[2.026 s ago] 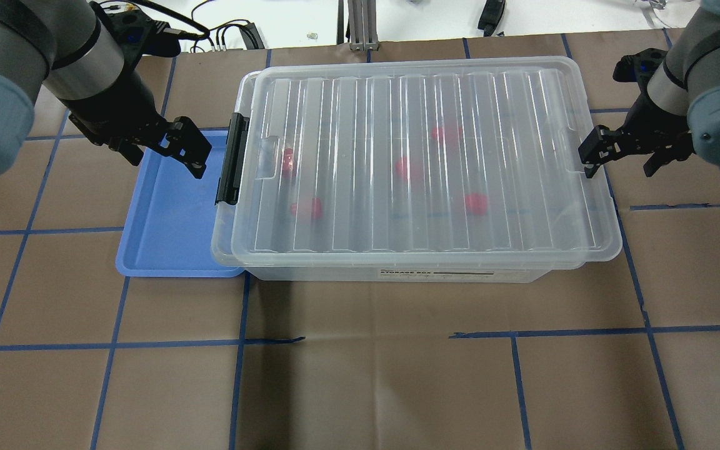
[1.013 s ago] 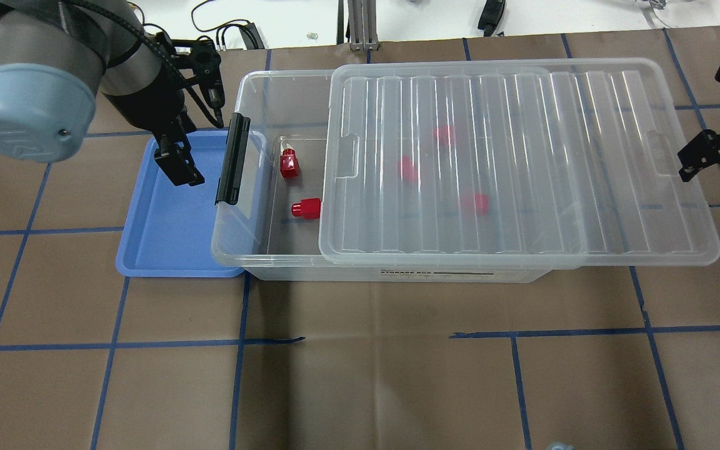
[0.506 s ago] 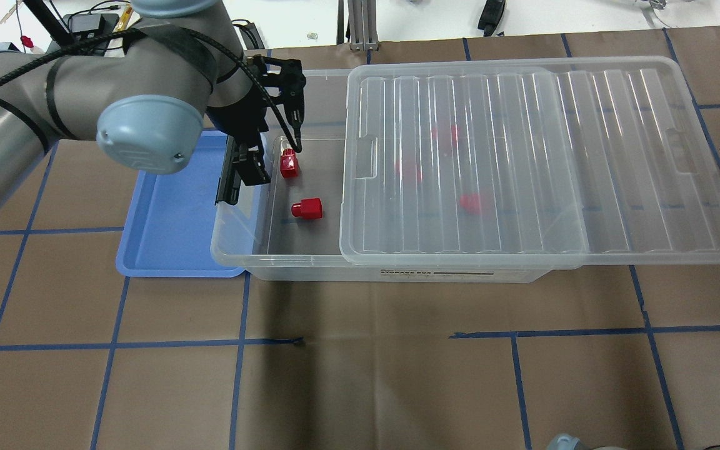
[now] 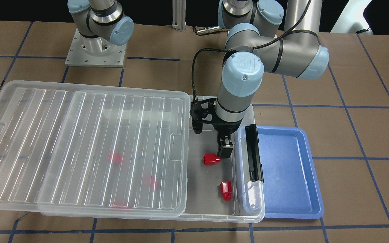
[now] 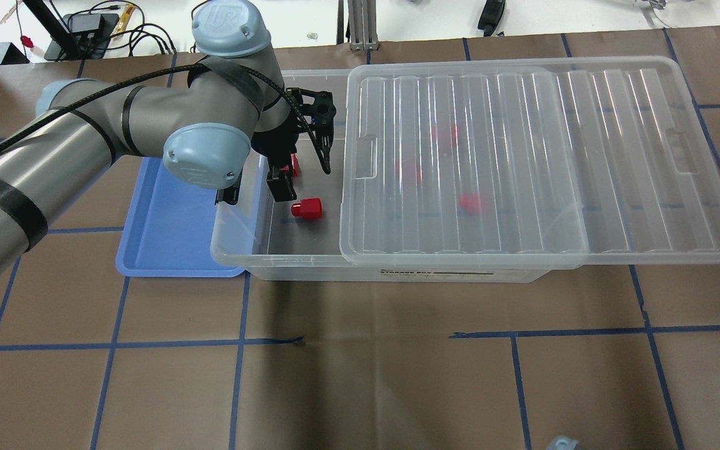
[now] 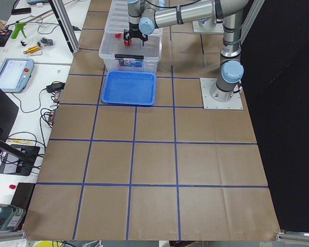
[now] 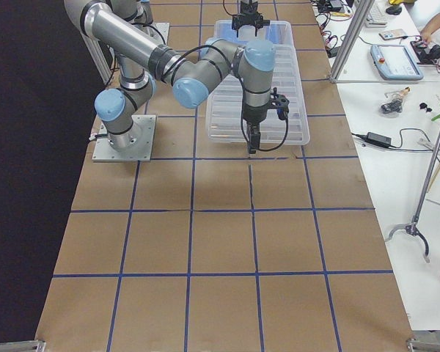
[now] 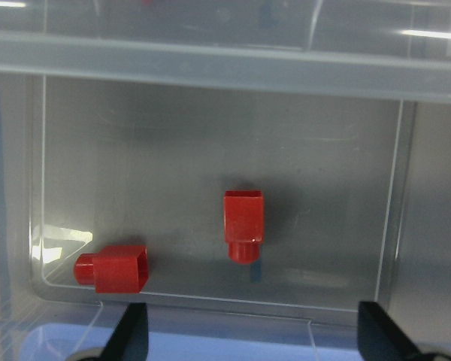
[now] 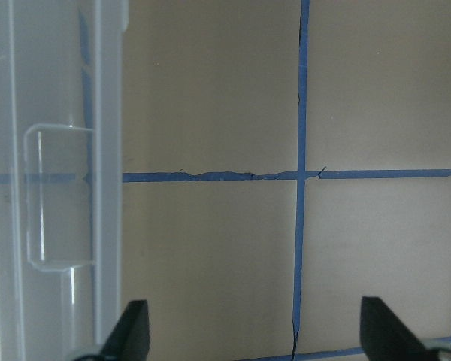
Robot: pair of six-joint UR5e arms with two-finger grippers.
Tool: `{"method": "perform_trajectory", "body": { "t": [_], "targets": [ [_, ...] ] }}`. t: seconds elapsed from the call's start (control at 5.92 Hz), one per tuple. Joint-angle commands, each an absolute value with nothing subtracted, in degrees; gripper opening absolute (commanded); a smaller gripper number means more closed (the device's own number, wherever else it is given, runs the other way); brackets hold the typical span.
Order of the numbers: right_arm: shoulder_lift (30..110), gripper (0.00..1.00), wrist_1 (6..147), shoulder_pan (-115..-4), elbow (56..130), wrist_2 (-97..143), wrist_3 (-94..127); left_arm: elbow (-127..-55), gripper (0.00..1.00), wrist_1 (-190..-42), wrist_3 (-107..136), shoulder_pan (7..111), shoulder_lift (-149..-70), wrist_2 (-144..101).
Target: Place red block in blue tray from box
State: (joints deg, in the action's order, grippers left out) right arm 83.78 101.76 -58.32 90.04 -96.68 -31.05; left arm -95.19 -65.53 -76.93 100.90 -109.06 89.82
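- The left gripper (image 8: 254,337) hangs pointing down over the uncovered end of the box (image 5: 397,272). Its jaws are spread wide, with nothing between them and no contact that shows.
- The red block (image 8: 244,226) lies on the box floor in that uncovered end. In the wrist view it is in line with the gap of the left jaws but out ahead of their tips. Its stub points toward the box's black clip handle (image 4: 254,152).
- A second red block (image 8: 113,268) lies on the same floor, nearer the box's handle wall and toward a corner.
- The lid (image 5: 522,162) rests on the box, offset toward the end away from the handle and overhanging it.
- The blue tray (image 5: 172,237) lies outside the box against its handle end, with its edge under the box rim.
- The right gripper (image 9: 255,338) is outside the box, just beyond the lid's overhanging edge and over the table paper (image 9: 210,113). Its jaws are wide apart and hold nothing.
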Motion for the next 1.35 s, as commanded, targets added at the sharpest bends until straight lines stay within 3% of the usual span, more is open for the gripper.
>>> {"method": "perform_trajectory", "body": {
  "t": [0.0, 0.51, 0.84, 1.01, 1.18],
  "targets": [
    [85.4, 1.00, 91.0, -65.7, 84.7, -96.5, -17.3, -95.6, 0.96, -62.3, -77.0, 100.5, -112.9, 89.7],
    [88.1, 1.00, 86.7, -79.2, 83.8, -89.0, -0.3, -95.8, 0.96, -56.8, -76.9, 100.9, -119.2, 89.8],
    [87.7, 1.00, 86.7, -86.7, 83.9, -88.5, 6.2, -96.2, 0.80, -56.7, -76.9, 101.0, -120.5, 89.7],
    [87.4, 1.00, 86.7, -88.3, 84.2, -88.4, 6.8, -96.5, 0.35, -56.6, -76.8, 100.9, -120.3, 89.8],
    [87.2, 1.00, 86.7, -88.3, 84.1, -88.4, 6.0, -96.5, 0.09, -56.6, -76.6, 100.9, -119.7, 89.9]
  ]
}}
